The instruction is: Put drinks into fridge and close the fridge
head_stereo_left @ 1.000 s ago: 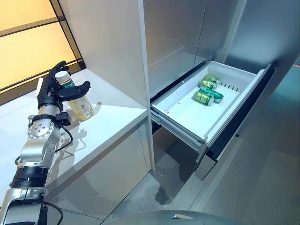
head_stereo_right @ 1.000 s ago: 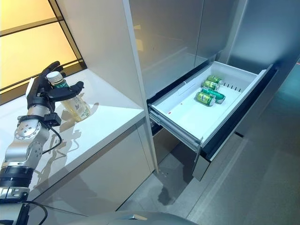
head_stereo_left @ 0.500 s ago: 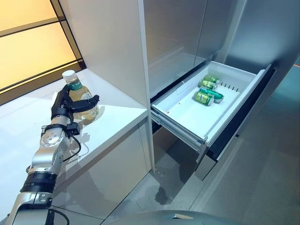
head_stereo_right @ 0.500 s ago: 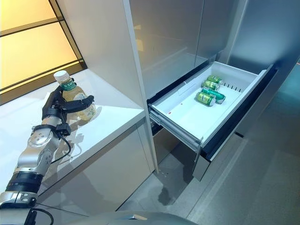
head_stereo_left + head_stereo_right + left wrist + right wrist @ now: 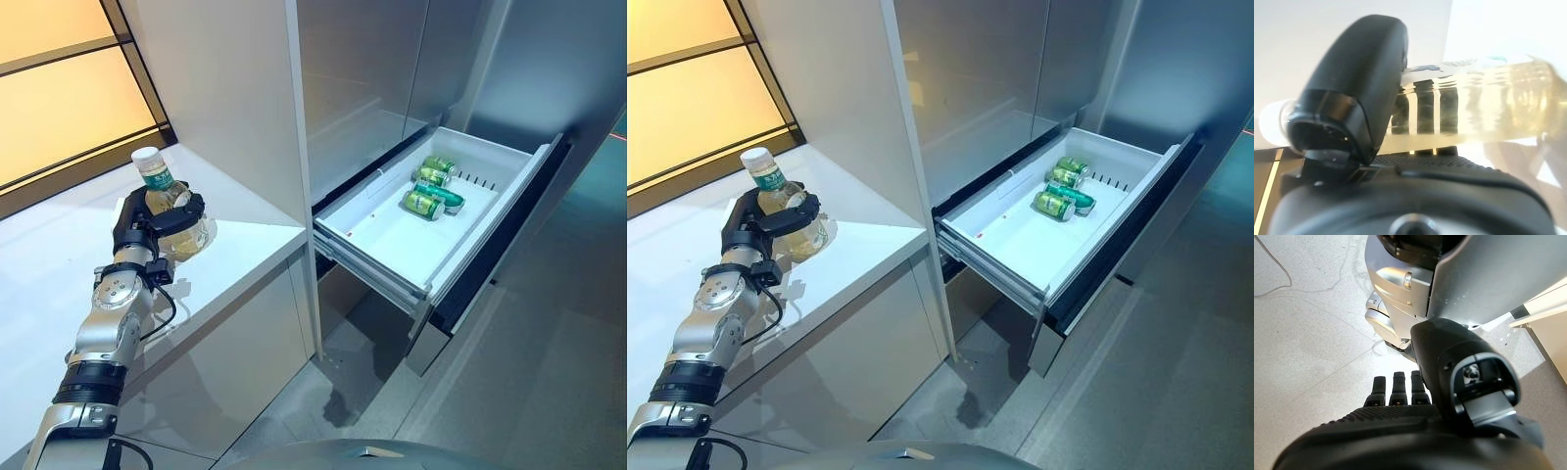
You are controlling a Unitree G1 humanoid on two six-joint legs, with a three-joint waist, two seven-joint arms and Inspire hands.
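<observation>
My left hand (image 5: 147, 223) is wrapped around the bottle (image 5: 168, 208) of pale yellow drink, fingers and thumb curled about its body; a second ago the same hand was raised higher and farther toward nine o'clock, and half a second ago the thumb stood wider off the bottle. The bottle stands upright on the white counter (image 5: 235, 245), its white cap (image 5: 145, 156) above my fingers. At about three o'clock from it, past the tall panel (image 5: 235, 98), the fridge drawer (image 5: 392, 240) hangs pulled out as before, with green cans (image 5: 429, 189) lying at its far end. My right hand (image 5: 1396, 387) hangs over the floor, fingers straight.
</observation>
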